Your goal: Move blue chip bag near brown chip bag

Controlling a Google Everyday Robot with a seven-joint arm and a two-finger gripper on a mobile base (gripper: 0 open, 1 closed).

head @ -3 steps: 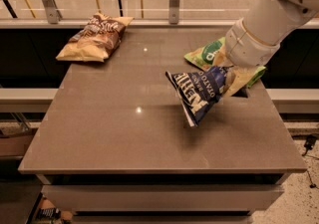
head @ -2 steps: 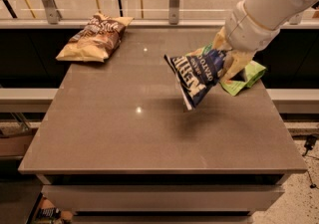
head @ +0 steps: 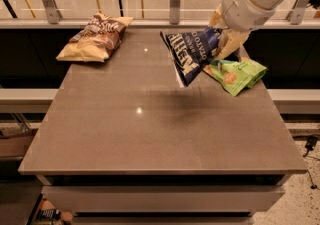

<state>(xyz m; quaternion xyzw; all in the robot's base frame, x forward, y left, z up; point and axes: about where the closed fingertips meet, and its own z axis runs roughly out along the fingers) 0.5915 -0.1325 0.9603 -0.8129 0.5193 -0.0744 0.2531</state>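
The blue chip bag (head: 191, 55) hangs in the air above the table, dark navy with white lettering, its lower corner pointing down. My gripper (head: 223, 43) is shut on its right end, with the white arm coming in from the upper right. The brown chip bag (head: 96, 38) lies flat at the table's far left corner, dark brown in the middle with tan ends. The blue bag is well to the right of the brown bag and apart from it.
A green bag (head: 235, 75) lies on the table at the right, just below my gripper. The brown table (head: 150, 129) has a railing with metal posts behind its far edge. The table top drops off at the front and sides.
My gripper has lifted the blue chip bag higher off the table and carried it up and toward the far side. The green bag has shifted, and the brown bag has not moved.
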